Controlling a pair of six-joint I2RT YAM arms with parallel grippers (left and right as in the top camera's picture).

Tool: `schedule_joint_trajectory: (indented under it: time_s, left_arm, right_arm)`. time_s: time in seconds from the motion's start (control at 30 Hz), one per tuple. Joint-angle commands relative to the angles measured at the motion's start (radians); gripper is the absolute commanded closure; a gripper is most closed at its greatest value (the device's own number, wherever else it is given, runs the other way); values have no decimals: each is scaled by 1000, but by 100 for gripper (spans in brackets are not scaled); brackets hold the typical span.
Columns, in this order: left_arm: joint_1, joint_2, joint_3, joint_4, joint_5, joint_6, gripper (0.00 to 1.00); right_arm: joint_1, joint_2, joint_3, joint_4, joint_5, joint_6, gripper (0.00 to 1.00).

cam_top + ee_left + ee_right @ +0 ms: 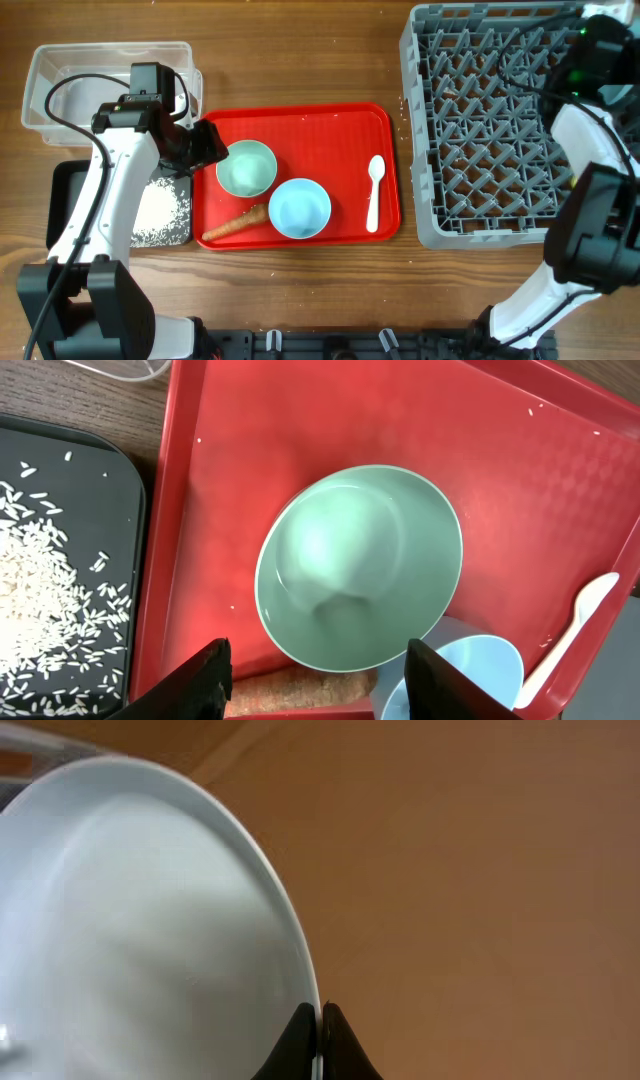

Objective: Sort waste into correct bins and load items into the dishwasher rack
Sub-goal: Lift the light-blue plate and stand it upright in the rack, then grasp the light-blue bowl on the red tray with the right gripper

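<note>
**Left tool open over the green bowl, right tool pinching a plate**

A red tray (340, 125) sits mid-counter (300, 60). At its left end the left tool (322, 678) hangs over a green bowl (358, 565), its fingers spread wide to either side of the bowl's near rim and holding nothing. A blue bowl (299, 208) sits just right of the green one, touching or nearly so. A carrot stick (236, 223) lies along the tray's front edge and a spoon (374, 192) at its right end. Rice (160, 210) is heaped on a black tray (62, 190) just left of the red tray.

Well right of the red tray, above the rack (480, 130), the right tool (318, 1038) is pinched tight on the thin rim of a plate (140, 920) (the overhead view shows only part of the plate itself).

Likely risks: the left fingers closing could knock the blue bowl or the carrot stick, and the smooth rim may slip. The plate, held only by its edge, could swing, slide free, or catch on the rack's pegs.
</note>
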Motion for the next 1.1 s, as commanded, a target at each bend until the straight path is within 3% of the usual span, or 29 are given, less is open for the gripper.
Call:
schedule_joint_trajectory:
  time_s: [0.0,0.03,0.1,0.13,0.17,0.23,0.3,0.4,0.5,0.6,0.7,0.83,0.93,1.07]
  left_arm:
    - [3,-15,4,0,-6,-13,44]
    - [3,-15,4,0,-6,-13,45]
    - [3,-15,4,0,-6,-13,45]
    - [3,-15,4,0,-6,-13,45]
    - [3,-15,4,0,-6,-13,44]
    - [3,-15,4,0,-6,-12,44]
    - [3,-15,4,0,-6,-12,44]
    - [3,-15,4,11,-6,-13,44]
    - [3,-15,4,11,-6,-12,43]
    - [3,-15,4,11,-6,-12,43]
    - [3,-15,4,11,-6,-12,42]
    - [3,-15,4,10,-6,-12,38]
    - [3,-15,4,10,-6,-12,38]
    - [3,-15,4,10,-6,-12,37]
  right_arm:
    - [81,6,15,2,-15,85,95]
    - [114,6,15,-6,-14,85,84]
    - [188,5,15,-33,26,79,35]
    - [224,5,15,-44,60,72,20]
    - [240,5,15,-44,82,73,9]
    - [257,3,15,-48,114,74,0]
    - [280,-22,15,-116,127,85,0]
    - [320,-96,15,-311,34,239,0]
    - [349,-183,15,-526,-174,410,0]
    - [392,-277,15,-722,-431,474,3]
    - [460,-360,15,-893,-790,498,9]
    - [552,-374,14,-1061,-1118,662,19]
    - [637,-347,2,-1135,-1158,778,19]
    - [755,-276,2,-1227,-1158,781,19]
